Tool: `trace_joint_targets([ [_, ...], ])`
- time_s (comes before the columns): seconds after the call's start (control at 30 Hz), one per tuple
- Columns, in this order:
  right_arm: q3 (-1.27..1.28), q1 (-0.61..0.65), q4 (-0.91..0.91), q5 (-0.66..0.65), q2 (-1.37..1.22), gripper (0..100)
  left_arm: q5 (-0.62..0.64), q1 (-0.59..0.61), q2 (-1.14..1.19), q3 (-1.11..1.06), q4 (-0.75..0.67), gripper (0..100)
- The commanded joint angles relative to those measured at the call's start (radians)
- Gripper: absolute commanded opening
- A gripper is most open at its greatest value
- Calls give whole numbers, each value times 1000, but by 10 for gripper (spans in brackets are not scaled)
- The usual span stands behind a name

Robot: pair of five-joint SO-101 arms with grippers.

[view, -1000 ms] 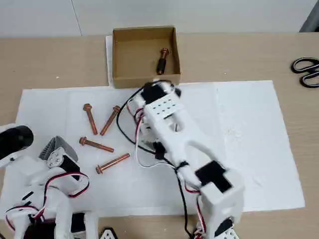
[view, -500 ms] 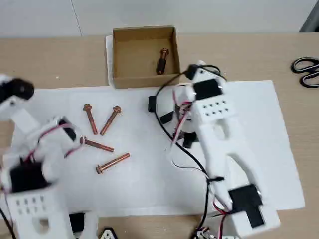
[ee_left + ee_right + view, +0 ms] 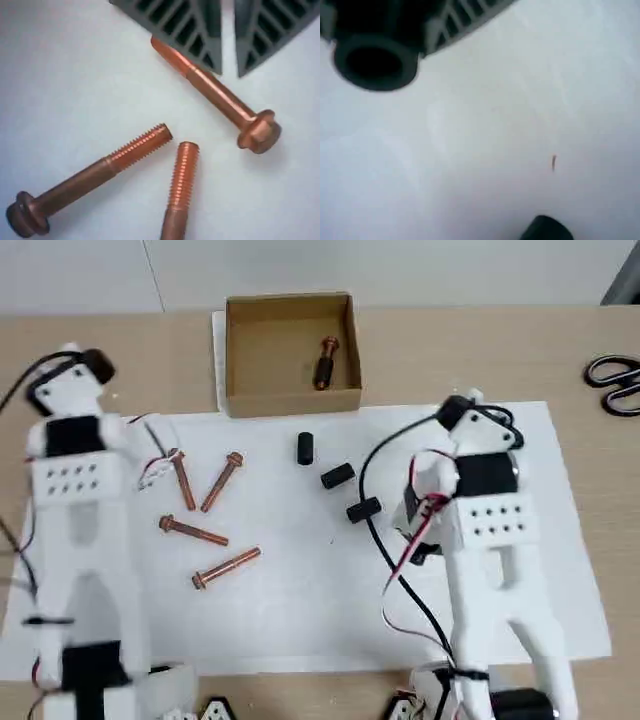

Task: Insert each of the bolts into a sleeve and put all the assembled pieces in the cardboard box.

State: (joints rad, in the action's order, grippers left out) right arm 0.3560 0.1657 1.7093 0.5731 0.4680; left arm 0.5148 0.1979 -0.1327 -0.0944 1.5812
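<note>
On white paper (image 3: 300, 610) lie four copper bolts (image 3: 226, 567) with flanged heads and threaded tips. Left gripper (image 3: 228, 65) hangs above one, fingers nearly closed. Right gripper (image 3: 395, 30) clasps a short, hollow black sleeve (image 3: 375, 62).

Fingers (image 3: 172, 22) of the left gripper (image 3: 227, 70): dark grey plastic, matt, moulded in open ribs. Under one finger, bolt (image 3: 225, 99): copper-toned metal, smooth with a soft shine along the shank, dull gloss on the flanged head. Just beside the fingers, second bolt (image 3: 90, 180) and third bolt (image 3: 180, 190): same metal, finely ridged at the threaded ends. Beneath fingers and bolts, paper sheet (image 3: 65, 75): white, matt, smooth. Sleeve (image 3: 375, 62): black, matt, smooth-walled; material cannot be told. Cardboard box (image 3: 290, 400): brown, matt, raw-cut rims. Arm shells (image 3: 490, 530): white plastic, faint sheen. Table (image 3: 450, 350): pale wood look, matt.
</note>
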Motion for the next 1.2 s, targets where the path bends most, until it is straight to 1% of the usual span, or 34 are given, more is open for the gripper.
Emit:
trace_joint_targets([
  [0.0, 34, -10, 13, -8, 90, 2, 0, -28, 64, 88, 9, 5],
  [0.13, 78, -10, 15, -8, 160, 2, -2, -51, 149, 148, 8, 5],
  [0.33, 146, -10, 13, -8, 234, 2, -5, -46, 308, 232, -6, 11],
  [0.53, 173, -10, 15, -8, 285, 2, -9, -51, 387, 314, -6, 92],
  [0.67, 173, -10, 15, -8, 294, 2, -83, -51, 404, 340, -11, 114],
  [0.87, 173, -10, 8, -8, 286, 2, -147, -41, 470, 344, -35, 116],
  [0.97, 173, -10, 8, -8, 286, 2, -147, -29, 508, 360, -57, 116],
  [1.17, 173, -10, 7, -8, 286, 2, -147, -28, 582, 473, -57, 114],
])
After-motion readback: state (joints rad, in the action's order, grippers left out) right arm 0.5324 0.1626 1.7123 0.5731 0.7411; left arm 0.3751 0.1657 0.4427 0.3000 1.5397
